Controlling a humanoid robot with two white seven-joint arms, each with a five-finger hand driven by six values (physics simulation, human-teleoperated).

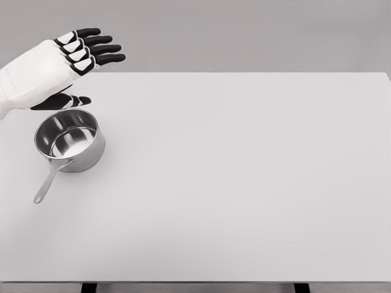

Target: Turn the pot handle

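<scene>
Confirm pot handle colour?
Silver metal, same as the pot; the handle shows best in the head view, pointing toward the lower left.

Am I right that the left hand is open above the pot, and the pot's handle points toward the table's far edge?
Not quite. The head view shows the left hand open above the pot, but the handle points toward the near edge of the table, angled slightly left, not toward the far edge.
</scene>
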